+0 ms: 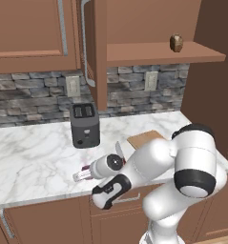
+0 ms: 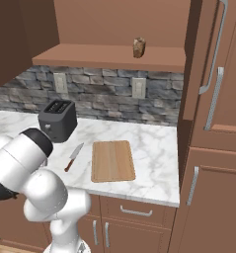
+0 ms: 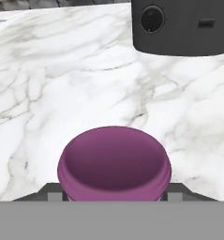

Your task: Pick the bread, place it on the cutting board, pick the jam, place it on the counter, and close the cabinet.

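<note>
The purple jam (image 3: 114, 161) sits between my gripper's (image 3: 114, 191) two dark fingertips (image 3: 48, 190), which are shut on its sides. The jar is low over the white marble counter (image 3: 62, 84), in front of the toaster; whether it touches the counter I cannot tell. From the left base view, my gripper (image 1: 82, 175) reaches left with a sliver of the jam (image 1: 85, 168) showing. The bread (image 2: 138, 47) stands on the open cabinet's shelf (image 2: 109, 55). The cutting board (image 2: 112, 160) lies bare on the counter. The cabinet door (image 2: 216, 74) stands open.
A black toaster (image 1: 84, 125) stands behind my gripper. A knife (image 2: 74, 157) lies between the toaster and the cutting board. The open left cabinet door (image 1: 94, 52) hangs edge-on above the toaster. The counter's front edge (image 1: 44, 200) is close below my gripper.
</note>
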